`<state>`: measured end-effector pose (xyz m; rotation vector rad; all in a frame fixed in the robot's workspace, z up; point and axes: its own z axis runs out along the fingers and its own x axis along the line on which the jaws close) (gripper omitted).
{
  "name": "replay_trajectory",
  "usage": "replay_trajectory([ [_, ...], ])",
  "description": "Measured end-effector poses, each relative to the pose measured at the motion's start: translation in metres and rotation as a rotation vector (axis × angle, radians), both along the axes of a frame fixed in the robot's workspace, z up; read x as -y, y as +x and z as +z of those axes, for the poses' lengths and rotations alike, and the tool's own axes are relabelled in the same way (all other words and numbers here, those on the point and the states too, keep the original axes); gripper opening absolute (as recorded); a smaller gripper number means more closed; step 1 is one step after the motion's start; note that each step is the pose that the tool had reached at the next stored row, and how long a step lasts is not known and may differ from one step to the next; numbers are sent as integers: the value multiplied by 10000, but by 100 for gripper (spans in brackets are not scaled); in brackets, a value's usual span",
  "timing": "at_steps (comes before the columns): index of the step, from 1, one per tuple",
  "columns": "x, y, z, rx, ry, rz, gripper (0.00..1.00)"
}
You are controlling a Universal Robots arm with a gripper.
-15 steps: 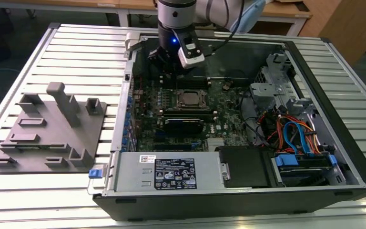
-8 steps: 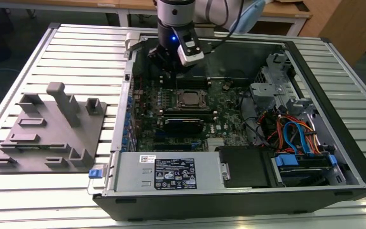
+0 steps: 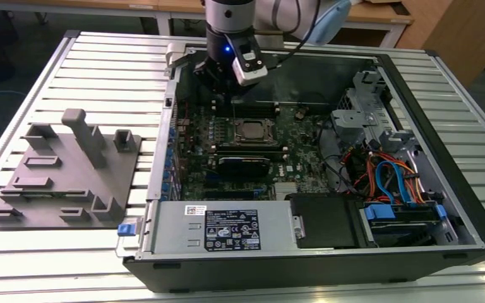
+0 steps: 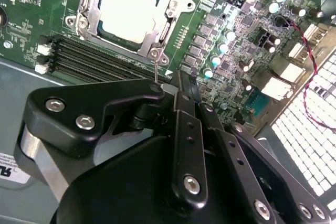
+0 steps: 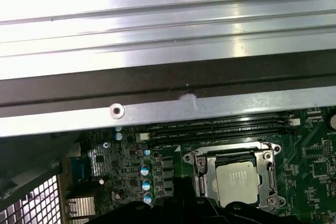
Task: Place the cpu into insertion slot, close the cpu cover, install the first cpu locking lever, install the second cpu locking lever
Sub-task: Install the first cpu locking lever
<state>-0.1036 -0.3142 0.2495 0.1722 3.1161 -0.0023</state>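
Silver-grey metal is the giveaway: that's the top of the chip (image 3: 251, 130), and in the exterior view it's already sitting in the socket (image 3: 235, 131), inside the open case (image 3: 310, 271). My gripper (image 3: 224, 95) hangs low over the board, just beside the socket, past the socket edge on the arm's side.

In the second wrist view the cover (image 4: 86, 9) looks folded down flat on the socket, with the chip showing through its cut-out. A thin wire lever (image 4: 155, 69) stands upright from the socket corner nearest the gripper, and its upper end runs right up to the gripper's tip. The gripper is fully closed, but honestly I can't tell whether it's clamping that wire or just sitting against it. The memory slots (image 4: 94, 59) lie just beside the socket.

In the first wrist view it's the same story from the other side. The chip (image 5: 237, 182) is seated, the cover frames it, and the memory slots run between the socket and the case wall.

On handling, my guess is the chip is light, stiff and slick on top, with a delicate underside, so it's an edges-only thing. With the cover over it there's nothing to grab anyway. The lever looks like springy wire that'll push back. I'd want hold of it near the free end, not down by the socket.
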Motion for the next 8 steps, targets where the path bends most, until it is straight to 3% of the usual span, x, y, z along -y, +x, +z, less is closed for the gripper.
replay_trajectory([
  [8,-47,-5,26,0,-1,112,10],
])
